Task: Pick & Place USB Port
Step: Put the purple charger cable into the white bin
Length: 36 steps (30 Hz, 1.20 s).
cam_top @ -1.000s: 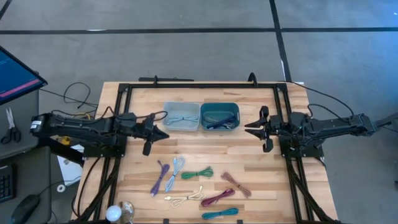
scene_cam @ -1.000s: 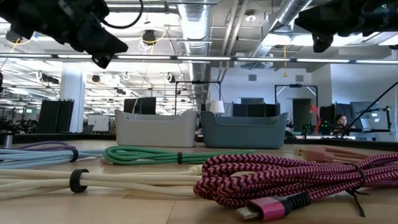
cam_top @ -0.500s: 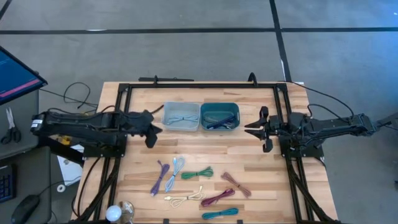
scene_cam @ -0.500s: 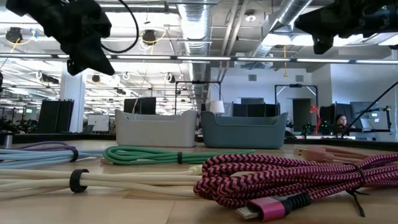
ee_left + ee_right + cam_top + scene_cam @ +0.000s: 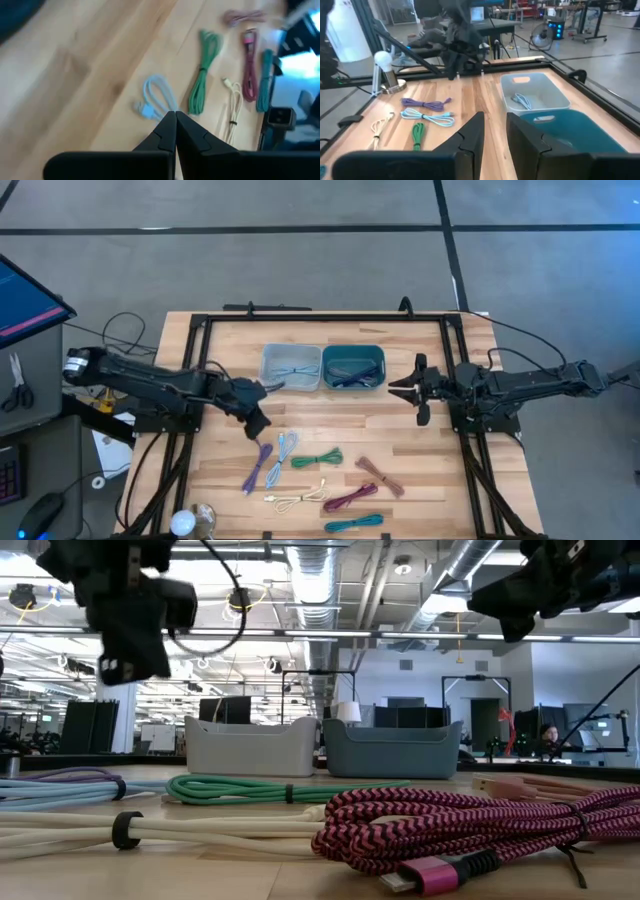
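Observation:
Several coiled USB cables lie on the wooden table's near half: purple [image 5: 258, 462], light blue [image 5: 283, 452], green [image 5: 318, 458], pink [image 5: 380, 476], cream [image 5: 300, 498], magenta [image 5: 350, 498] and teal [image 5: 355, 522]. My left gripper [image 5: 260, 423] hangs shut and empty above the table, just beyond the purple and light blue cables; its wrist view shows the light blue cable [image 5: 155, 97] under its fingertips [image 5: 175, 117]. My right gripper [image 5: 400, 390] is open and empty, held above the table to the right of the teal bin [image 5: 353, 367].
A grey-blue bin [image 5: 291, 367] and the teal bin stand side by side at the table's far middle, each with a cable inside. A black frame [image 5: 320, 317] runs around the table. A lamp with a round bulb [image 5: 183, 523] stands at the near left corner.
My left gripper has swung from beside the grey-blue bin toward the table's near edge, tipping down over the purple and light blue cables. My right gripper has edged slightly toward the table's left. The cables have not moved.

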{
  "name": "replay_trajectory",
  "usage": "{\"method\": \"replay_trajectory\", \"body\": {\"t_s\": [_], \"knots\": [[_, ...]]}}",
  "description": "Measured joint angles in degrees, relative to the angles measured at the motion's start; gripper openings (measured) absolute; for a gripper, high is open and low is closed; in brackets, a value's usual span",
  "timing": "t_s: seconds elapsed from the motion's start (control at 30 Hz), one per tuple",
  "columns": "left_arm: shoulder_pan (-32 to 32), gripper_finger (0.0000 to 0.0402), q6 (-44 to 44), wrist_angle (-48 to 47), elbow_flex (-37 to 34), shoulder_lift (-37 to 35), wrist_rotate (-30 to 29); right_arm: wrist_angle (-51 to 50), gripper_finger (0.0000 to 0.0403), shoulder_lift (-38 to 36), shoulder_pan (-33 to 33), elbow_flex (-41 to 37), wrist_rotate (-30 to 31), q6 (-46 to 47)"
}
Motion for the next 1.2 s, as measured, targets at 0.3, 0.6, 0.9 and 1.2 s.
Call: {"method": "replay_trajectory", "body": {"t_s": [0.3,0.6,0.9,1.2], "knots": [[-6.3,0.0003,-22.4,-4.5,1.7,6.1,3.6,0.4,0.0075,0.3,0.0,0.0,1.6,-0.4],[-9.4,0.0012,-30.5,-4.2,1.7,8.2,11.2,0.5,0.0075,0.3,-0.1,0.0,1.6,-0.5],[-9.4,0.0081,-31.3,-4.2,1.7,8.8,11.6,0.5,0.0075,0.3,-0.1,0.0,1.6,-0.5],[-9.4,0.0151,-27.1,-3.7,1.6,15.1,7.4,0.3,0.0075,0.3,-0.1,0.0,1.6,-0.5]]}}
